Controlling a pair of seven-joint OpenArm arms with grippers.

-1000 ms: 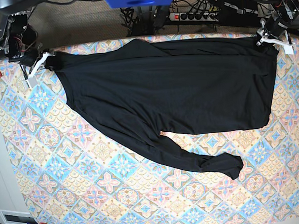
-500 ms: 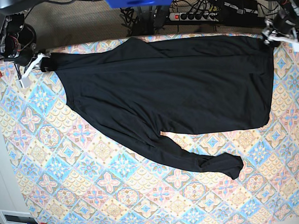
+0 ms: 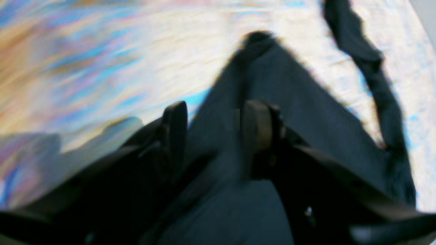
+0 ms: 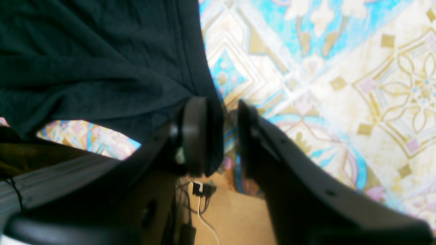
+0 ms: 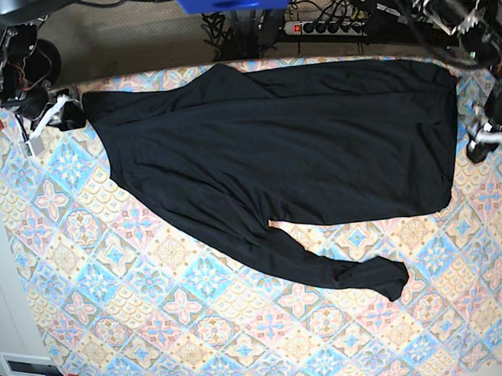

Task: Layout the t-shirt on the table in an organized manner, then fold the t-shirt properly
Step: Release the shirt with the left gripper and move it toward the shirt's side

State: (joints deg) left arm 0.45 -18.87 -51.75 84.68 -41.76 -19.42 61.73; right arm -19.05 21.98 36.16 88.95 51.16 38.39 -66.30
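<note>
Lying spread on the table (image 5: 89, 334), the shirt (image 5: 300, 151) still needs a sleeve straightened, then folding; both jaws stand apart, cloth slack between them, unclamped.

Left wrist view: motion-blurred throughout; the tile-patterned cloth surface (image 3: 102, 61) smears into streaks.
Left pincer (image 3: 213, 127): outlines soft; whether it touches the plain black thin-fabric t-shirt (image 3: 306, 112) cannot be told.
Right pincer (image 5: 46, 119): tiny in the base view, gap unreadable there.
Surface edges: cropped at the base view's right and bottom.
</note>
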